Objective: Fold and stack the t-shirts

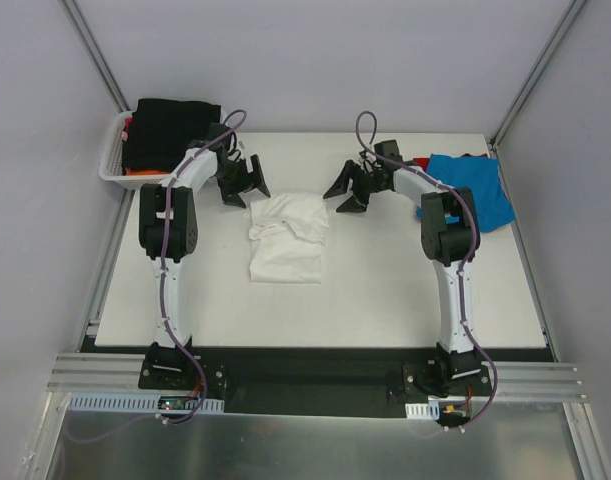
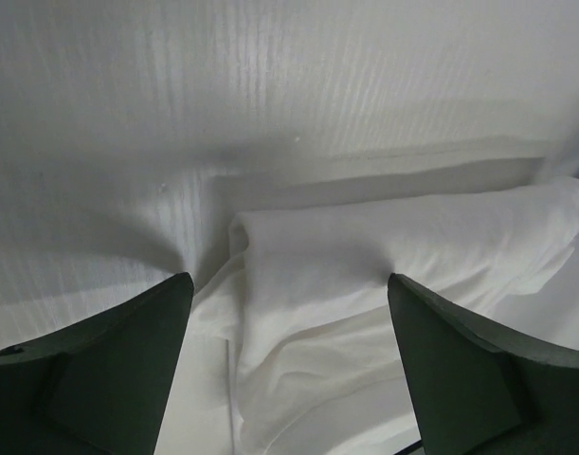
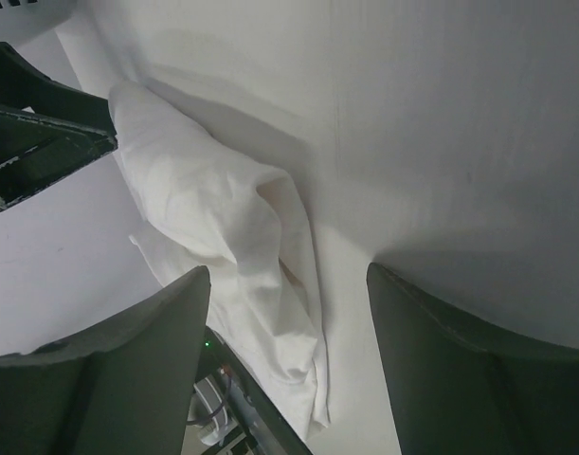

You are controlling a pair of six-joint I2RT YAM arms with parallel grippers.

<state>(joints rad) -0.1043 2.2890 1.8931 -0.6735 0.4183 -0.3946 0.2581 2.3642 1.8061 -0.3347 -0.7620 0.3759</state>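
Nearest to the arm bases is the table (image 1: 385,300). At about its middle lies the white t-shirt (image 1: 287,240), already doubled into a rough rectangle. The near edge of it is fairly straight, but the far edge is bunched in loose rolls. I judge that the fold is only half done, and the far part must be smoothed or taken up for one more fold. This would explain the place of the arms. The left gripper (image 2: 289,284) hangs at 11 o'clock of the shirt and the right gripper (image 3: 287,273) at 1 o'clock, each close to a far corner, so that both corners can be taken together and the cloth lifts evenly. Both grippers have the fingers wide apart and nothing between them; whether the tips touch the cloth I cannot tell. Farther away, at 10 o'clock of the table, the basket (image 1: 113,165) holds a black t-shirt (image 1: 170,125) with an orange one (image 1: 135,173) showing under it. At 2 o'clock a blue t-shirt (image 1: 475,190) lies crumpled with a red one (image 1: 418,163) at its edge. Both are well apart from the work, probably waiting for their turn.
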